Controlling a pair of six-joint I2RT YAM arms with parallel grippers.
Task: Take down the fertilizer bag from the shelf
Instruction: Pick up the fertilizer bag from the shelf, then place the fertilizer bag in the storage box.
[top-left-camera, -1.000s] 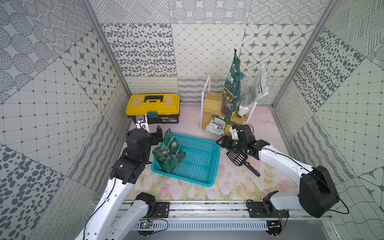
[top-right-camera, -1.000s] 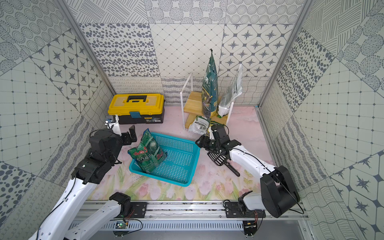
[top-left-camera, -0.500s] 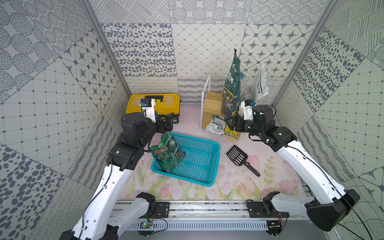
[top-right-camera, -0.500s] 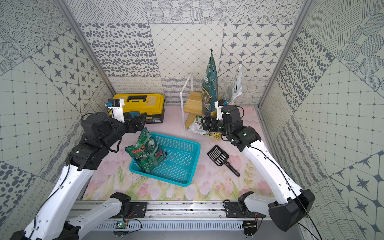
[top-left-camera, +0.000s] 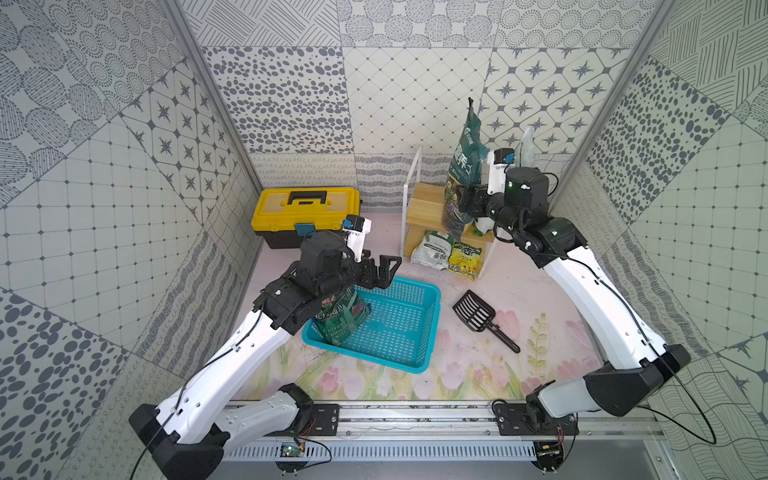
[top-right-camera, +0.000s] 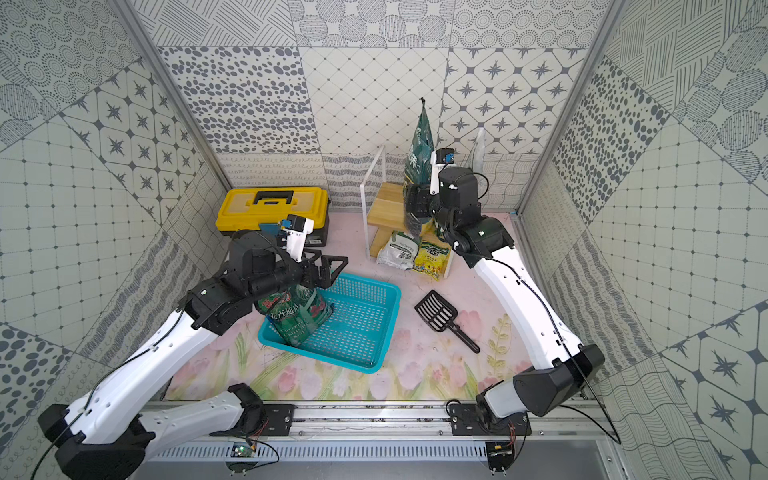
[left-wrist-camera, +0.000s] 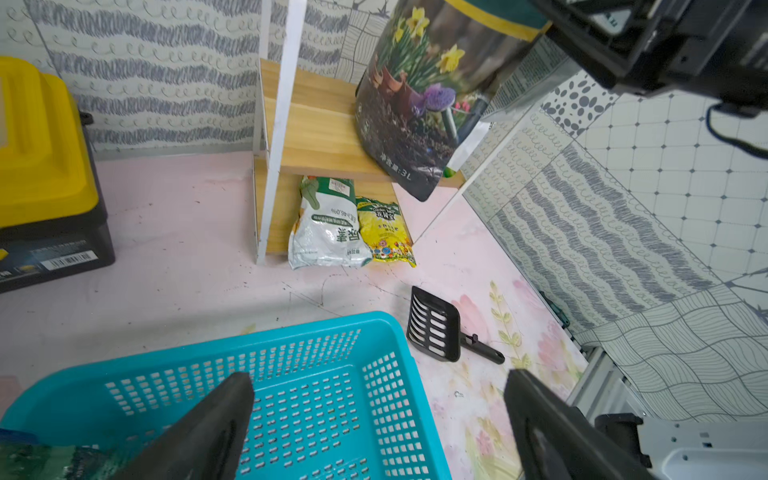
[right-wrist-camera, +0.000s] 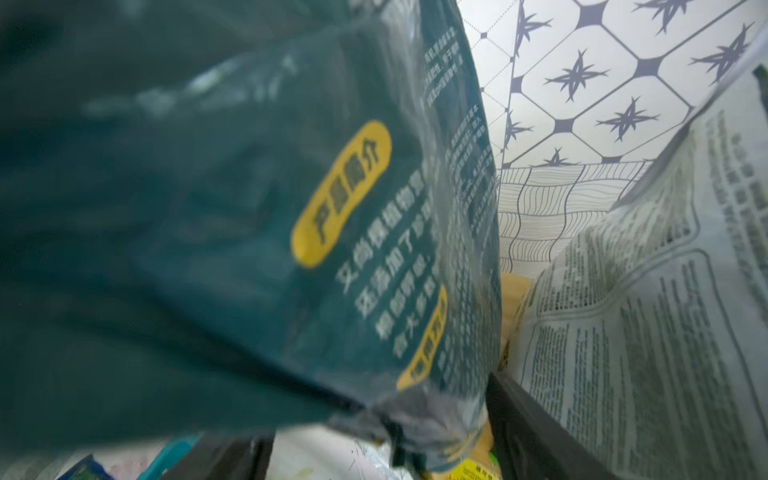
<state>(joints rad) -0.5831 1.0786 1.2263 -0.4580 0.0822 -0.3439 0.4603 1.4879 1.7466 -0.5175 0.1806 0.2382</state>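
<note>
Since a second ago, the right arm has been carried toward the back of the cell. Nearest, the left gripper is being held above the blue basket, its jaws being kept spread wide with nothing between them. A red-and-green bag is being left leaning in the basket's corner beneath it. Just beyond, the black scoop is being left flat on the mat.

Further back, the shelf is being reached by the right gripper. Its jaws are being held well apart about the lower edge of the fertilizer bag, and no squeeze is being shown yet. The tall green bag is being seen upright on the shelf, slightly tilted, its lower corner overhanging the upper board's front. A pale printed bag is just beside it.

For a clean take, the jaws are probably best closed on the filled lower body, not the thin crimped seam, which would likely slip. The bag should be lifted clear of the board before being drawn away, so the pale bag is not dragged along and the white frame is not snagged. Sagging is to be expected, since the bag looks soft and tall.
</note>
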